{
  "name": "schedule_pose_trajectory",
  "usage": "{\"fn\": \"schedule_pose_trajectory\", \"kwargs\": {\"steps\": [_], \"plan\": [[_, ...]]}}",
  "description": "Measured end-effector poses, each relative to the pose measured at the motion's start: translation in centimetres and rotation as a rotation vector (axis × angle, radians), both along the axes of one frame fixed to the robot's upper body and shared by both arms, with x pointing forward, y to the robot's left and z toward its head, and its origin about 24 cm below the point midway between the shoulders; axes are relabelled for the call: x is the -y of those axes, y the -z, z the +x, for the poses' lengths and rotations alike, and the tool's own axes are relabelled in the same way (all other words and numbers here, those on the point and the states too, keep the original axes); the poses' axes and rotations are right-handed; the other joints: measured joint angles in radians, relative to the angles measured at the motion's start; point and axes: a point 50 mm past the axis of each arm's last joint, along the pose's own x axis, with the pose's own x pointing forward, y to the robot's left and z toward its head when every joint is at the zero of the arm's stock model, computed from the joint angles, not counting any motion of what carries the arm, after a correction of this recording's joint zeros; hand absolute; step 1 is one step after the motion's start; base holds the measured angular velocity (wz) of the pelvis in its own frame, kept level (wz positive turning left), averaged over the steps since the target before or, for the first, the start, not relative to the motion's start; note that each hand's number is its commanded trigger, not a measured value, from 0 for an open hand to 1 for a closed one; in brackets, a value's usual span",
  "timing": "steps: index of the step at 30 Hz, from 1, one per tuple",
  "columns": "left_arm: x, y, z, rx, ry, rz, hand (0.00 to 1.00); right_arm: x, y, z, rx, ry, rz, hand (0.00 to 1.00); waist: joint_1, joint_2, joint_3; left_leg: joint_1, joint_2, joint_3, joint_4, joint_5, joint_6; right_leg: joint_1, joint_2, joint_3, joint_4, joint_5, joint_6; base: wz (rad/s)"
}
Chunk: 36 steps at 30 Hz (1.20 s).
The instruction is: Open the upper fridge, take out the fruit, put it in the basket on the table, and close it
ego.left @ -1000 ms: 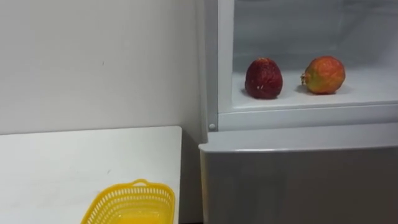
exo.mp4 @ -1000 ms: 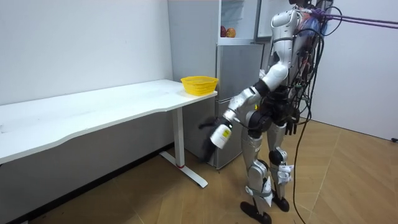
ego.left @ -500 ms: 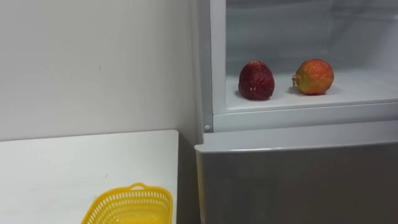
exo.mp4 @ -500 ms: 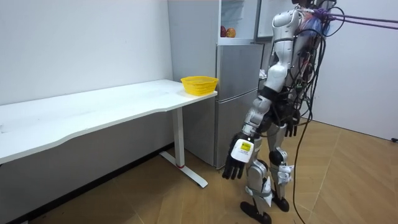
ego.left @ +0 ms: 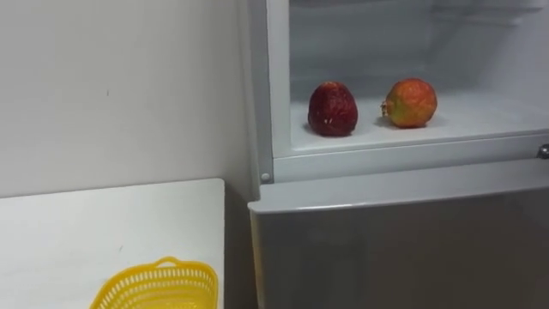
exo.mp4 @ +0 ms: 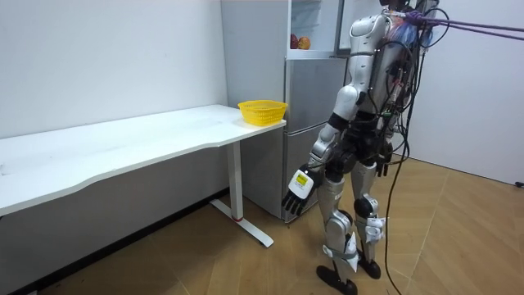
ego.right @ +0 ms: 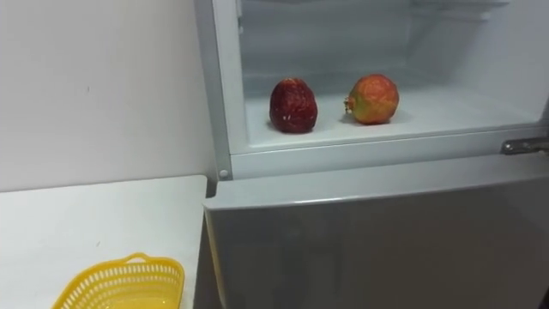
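The upper fridge compartment (ego.left: 480, 120) stands open in front of me. On its white shelf sit a dark red fruit (ego.left: 333, 109) to the left and an orange-red pomegranate (ego.left: 411, 103) to the right, a little apart. In the room view I stand close before the fridge (exo.mp4: 311, 123), and the two fruits (exo.mp4: 300, 42) show small on the shelf. My left hand (exo.mp4: 296, 191) hangs low beside my thigh with its fingers straight, holding nothing, far below the shelf.
A yellow basket (ego.left: 159, 287) stands at the near corner of the white table (ego.left: 86, 232), left of the fridge. The lower fridge door (ego.left: 403, 249) is closed. A white wall (ego.left: 120, 86) rises behind the table.
My left arm has swung down from out in front and now hangs by my thigh. The eye view has shifted, so fridge and basket sit further left; the fruits have not moved.
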Motion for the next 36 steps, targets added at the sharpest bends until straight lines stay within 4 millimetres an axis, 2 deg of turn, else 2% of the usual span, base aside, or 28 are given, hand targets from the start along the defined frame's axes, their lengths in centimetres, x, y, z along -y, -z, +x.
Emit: {"fn": "schedule_pose_trajectory", "kwargs": {"steps": [5, 7, 11, 14, 17, 20, 22, 23, 25, 30, 36], "plan": [[-0.1, -0.1, 0.2, 0.000, 0.071, 0.015, 0.00, -0.1, -0.1, 1.5, 0.089, 0.050, -0.038, 0.00, -0.007, -0.006, -0.0007, -0.014, 0.002, 0.015, -0.004, 0.000, 0.000, -0.023, 0.003, 0.024, 0.002, 0.000, 0.001, -0.09], [0.0, -0.1, 0.7, 0.018, 0.090, 0.015, 0.00, -0.3, -0.2, 2.5, 0.178, 0.123, -0.033, 0.00, -0.008, -0.005, 0.0011, -0.021, 0.003, 0.018, -0.003, 0.000, 0.000, -0.032, 0.005, 0.031, 0.001, 0.004, 0.002, -0.06], [0.0, -0.2, 1.5, 0.043, 0.157, 0.024, 0.00, -0.4, -0.4, 3.6, 0.253, 0.133, -0.036, 0.00, -0.004, -0.005, 0.0040, -0.033, 0.003, 0.023, -0.004, 0.000, 0.000, -0.045, 0.005, 0.035, 0.002, 0.006, 0.002, -0.04], [0.1, -0.2, 1.7, 0.053, 0.177, 0.017, 0.00, -0.6, -1.2, 6.3, 0.394, 0.124, -0.020, 0.00, -0.008, 0.001, 0.0084, -0.039, 0.009, 0.037, -0.002, 0.000, 0.000, -0.057, 0.009, 0.051, 0.002, 0.014, -0.001, -0.19], [0.3, -0.2, 1.9, 0.061, 0.197, 0.016, 0.00, -1.2, -2.4, 8.9, 0.544, 0.103, 0.002, 0.00, -0.013, 0.003, 0.0069, -0.034, 0.009, 0.040, -0.002, 0.000, 0.000, -0.061, 0.010, 0.052, 0.003, 0.015, -0.001, -0.03], [0.3, -0.3, 1.9, 0.074, 0.204, 0.017, 0.00, -2.3, -4.6, 12.1, 0.710, 0.045, 0.039, 0.00, -0.034, 0.002, 0.0060, -0.039, 0.010, 0.043, -0.002, 0.000, 0.000, -0.067, 0.010, 0.053, 0.006, 0.015, -0.001, 0.00], [0.3, -0.4, 2.1, 0.076, 0.223, 0.017, 0.00, -3.3, -7.5, 14.5, 0.886, -0.002, 0.081, 0.00, -0.042, 0.004, 0.0035, -0.041, 0.012, 0.047, -0.002, 0.000, 0.000, -0.070, 0.012, 0.055, 0.005, 0.017, -0.002, -0.03], [0.3, -0.4, 2.1, 0.077, 0.224, 0.016, 0.00, -3.6, -8.3, 15.0, 0.929, -0.010, 0.091, 0.00, -0.043, 0.004, 0.0027, -0.039, 0.013, 0.051, -0.002, 0.000, 0.000, -0.070, 0.013, 0.057, 0.005, 0.018, -0.003, -0.13], [0.3, -0.4, 2.2, 0.079, 0.229, 0.010, 0.00, -4.9, -11.1, 16.5, 1.073, -0.058, 0.130, 0.00, -0.042, 0.004, -0.0015, -0.033, 0.017, 0.064, -0.002, 0.000, 0.000, -0.069, 0.016, 0.068, 0.005, 0.022, -0.005, -0.16], [0.6, -0.6, 2.7, 0.107, 0.254, -0.004, 0.00, -6.0, -14.7, 17.6, 1.240, -0.072, 0.202, 0.00, -0.046, 0.011, -0.0008, -0.035, 0.018, 0.068, -0.004, 0.000, 0.000, -0.076, 0.019, 0.081, 0.005, 0.032, -0.003, -0.07], [1.0, -0.5, 2.5, 0.104, 0.286, -0.023, 0.00, -6.6, -17.8, 18.5, 1.374, -0.110, 0.217, 0.00, -0.055, 0.032, -0.0071, -0.044, 0.020, 0.087, -0.005, 0.000, 0.001, -0.090, 0.021, 0.103, 0.021, 0.034, -0.002, -0.11]]}}
